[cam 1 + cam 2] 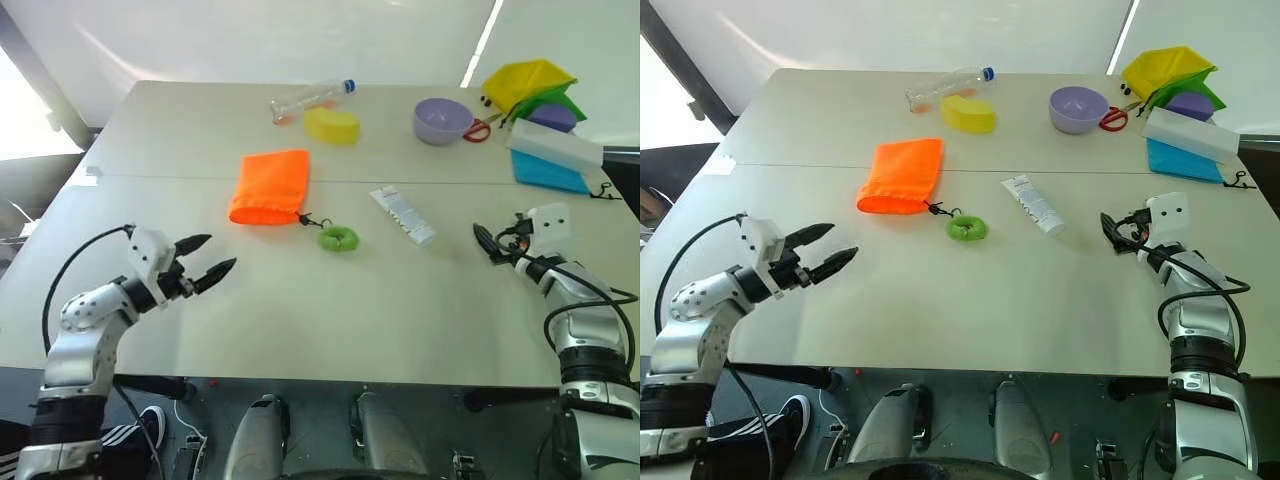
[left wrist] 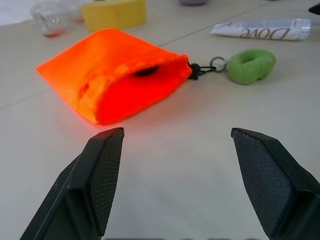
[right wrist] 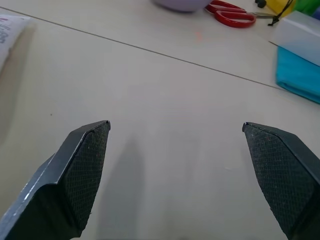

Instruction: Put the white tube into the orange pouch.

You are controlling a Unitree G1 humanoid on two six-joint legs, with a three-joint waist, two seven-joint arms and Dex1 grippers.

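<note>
**Ana:** White tube (image 1: 402,215) first: where is it?

**Ben:** Flat on the counter (image 1: 330,310), about mid-depth and a little right of centre, lying at a slant. It is outside the orange pouch (image 1: 270,186) and well apart from it, with the green ring (image 1: 339,238) on the pouch's dark cord between the two. So nothing is done yet, I'd say: picking up, carrying and inserting all remain.

**Ana:** And the claws?

**Ben:** Both spread wide and empty. The left claw (image 1: 205,258) hovers near the front-left of the counter, aimed toward the pouch's mouth, which the left wrist view shows only partly gaping. The right claw (image 1: 485,241) is near the right side, just right of the tube but not touching it.

**Ana:** Room to move?

**Ben:** Plenty in front. The stretch from both claws to the tube and pouch is bare counter. The clutter sits toward the far edge: a clear plastic bottle (image 1: 310,99), a yellow sponge (image 1: 332,125), a purple bowl (image 1: 443,120), red scissors (image 1: 478,131), and at the far right a long white box (image 1: 555,144) beside a yellow bin (image 1: 527,82).

**Ana:** Any edge worries?

**Ben:** The tube lies well in from every edge. My guess is the slack mouth may need holding open.
</note>
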